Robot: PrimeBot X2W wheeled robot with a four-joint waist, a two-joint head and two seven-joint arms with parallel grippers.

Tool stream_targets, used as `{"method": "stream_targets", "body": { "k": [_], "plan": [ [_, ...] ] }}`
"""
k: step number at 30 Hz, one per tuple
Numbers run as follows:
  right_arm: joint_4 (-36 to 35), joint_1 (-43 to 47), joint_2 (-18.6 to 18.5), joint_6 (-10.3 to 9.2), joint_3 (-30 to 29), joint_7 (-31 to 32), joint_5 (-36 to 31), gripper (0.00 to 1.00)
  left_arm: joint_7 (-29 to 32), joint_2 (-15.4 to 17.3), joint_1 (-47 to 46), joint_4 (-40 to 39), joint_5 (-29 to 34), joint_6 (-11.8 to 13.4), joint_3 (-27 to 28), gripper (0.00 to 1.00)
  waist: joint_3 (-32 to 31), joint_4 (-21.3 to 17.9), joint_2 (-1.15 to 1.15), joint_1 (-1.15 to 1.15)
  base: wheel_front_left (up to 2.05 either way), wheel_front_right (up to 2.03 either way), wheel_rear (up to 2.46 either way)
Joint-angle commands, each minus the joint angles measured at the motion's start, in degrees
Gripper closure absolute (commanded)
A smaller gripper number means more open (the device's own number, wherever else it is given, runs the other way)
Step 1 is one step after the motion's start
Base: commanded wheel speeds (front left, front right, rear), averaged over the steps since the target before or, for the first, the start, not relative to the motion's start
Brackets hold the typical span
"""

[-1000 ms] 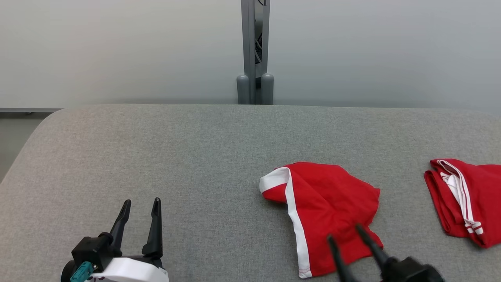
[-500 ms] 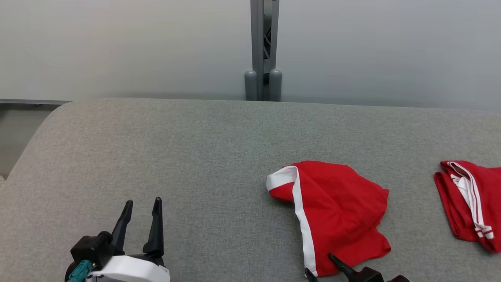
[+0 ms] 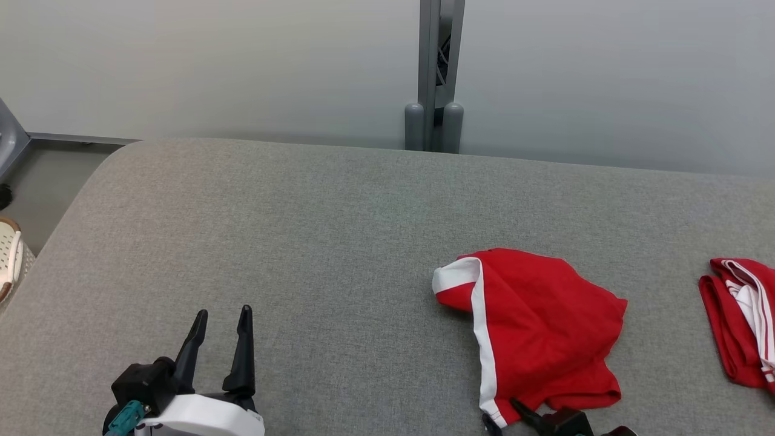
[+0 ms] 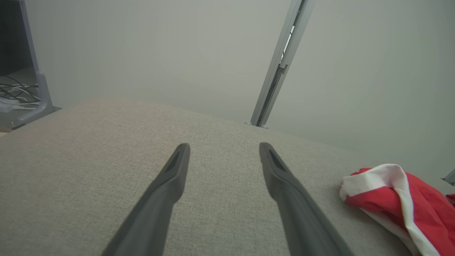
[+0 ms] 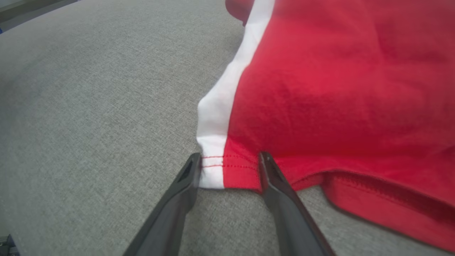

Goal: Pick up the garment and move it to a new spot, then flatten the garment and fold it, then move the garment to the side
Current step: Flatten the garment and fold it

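Note:
The garment (image 3: pixel 545 327) is a crumpled red piece with a white side stripe, lying right of centre on the grey padded table (image 3: pixel 303 230). It also shows at the right edge of the left wrist view (image 4: pixel 408 202). My right gripper (image 3: pixel 501 412) is at the garment's near hem corner. In the right wrist view the garment (image 5: pixel 337 89) has that stitched corner lying between the two fingers of my right gripper (image 5: pixel 230 156), whose jaws stand apart. My left gripper (image 3: pixel 223 312) hovers open over bare table at the lower left, also seen in its own wrist view (image 4: pixel 224 145).
A second red garment with white stripes (image 3: pixel 735 321) lies folded at the table's right edge. A pale basket (image 3: pixel 9 254) sits off the table's left side. A grey post (image 3: pixel 436 72) rises behind the far edge, before a plain wall.
My right gripper has drawn back and down from over the garment to its near hem corner. The camera has turned left, shifting the scene rightward. The left gripper has moved slightly left.

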Motion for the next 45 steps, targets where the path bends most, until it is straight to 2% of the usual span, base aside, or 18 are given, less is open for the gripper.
{"method": "stream_targets", "body": {
  "k": [1, 8, 16, 20, 28, 34, 35, 36, 41, 45],
  "plan": [
    [0.5, -0.81, -0.16, -0.04, 0.44, -0.03, 0.6, 1.0, -0.19, 0.24, -1.01, 0.05, -0.28, -0.01, 0.06, 0.0, -0.04, 0.04, 0.0, 0.0, 0.0, 0.0, 0.0],
    [-1.45, -1.34, -0.28, -0.04, -3.32, -0.03, 1.77, 1.0, -0.19, 0.24, -0.26, 0.05, -0.48, 0.12, 0.54, 0.0, -0.82, -1.0, 0.0, 0.0, 0.0, 0.0, 0.0],
    [-11.21, -1.63, -3.2, -0.04, -17.78, -0.03, -1.36, 1.0, -0.19, 0.25, 0.21, -0.28, -1.09, 0.35, -0.14, 0.0, -1.53, -3.78, 0.0, 0.0, 0.0, 0.0, 0.0],
    [-13.7, -0.81, -3.08, -0.04, -25.67, -0.03, -4.92, 1.0, -0.19, 0.26, -0.47, -0.37, -1.44, 0.44, -0.83, 0.0, -1.51, -4.41, 0.0, 0.0, 0.0, 0.0, 0.0],
    [-9.21, 0.12, -1.02, -0.04, -36.32, 0.83, -11.99, 1.0, -0.19, 0.24, -0.13, -0.21, -1.35, 0.27, -1.39, 0.0, -1.53, -5.0, 0.0, 0.0, 0.0, 0.0, 0.0],
    [-4.62, -0.89, -0.18, -0.04, -46.33, 3.08, -20.15, 1.0, -0.19, 0.26, -0.51, 0.21, -1.02, -0.06, -2.15, 0.0, -1.56, -5.51, 0.0, 0.0, 0.0, 0.0, 0.0],
    [-3.85, -1.34, -0.14, -0.04, -46.74, 2.91, -20.77, 0.55, -0.19, 0.25, -0.57, 0.28, -1.0, -0.16, -2.33, 0.0, -1.58, -5.62, 0.0, 0.0, 0.0, 0.0, 0.0],
    [-2.65, -1.85, -0.07, -0.04, -46.07, 2.6, -19.93, 0.0, -0.19, 0.24, -0.61, 0.38, -0.93, -0.18, -2.45, 0.0, -1.62, -5.72, 0.0, 0.0, 0.0, 0.0, 0.0],
    [-0.79, -4.18, -0.26, -0.04, -42.28, 0.63, -16.06, 0.0, -0.19, 0.24, -0.51, 0.77, -0.73, -0.37, -2.79, 0.0, -1.89, -6.61, 0.0, 0.0, 0.0, 0.0, 0.0],
    [-5.51, -5.43, -0.21, -0.04, -35.23, -0.1, -10.64, 0.0, -0.19, 0.25, -0.79, 0.69, -0.86, -0.32, -3.11, 0.0, -2.02, -7.56, 0.0, 0.0, 0.0, 0.0, 0.0]
  ]
}}
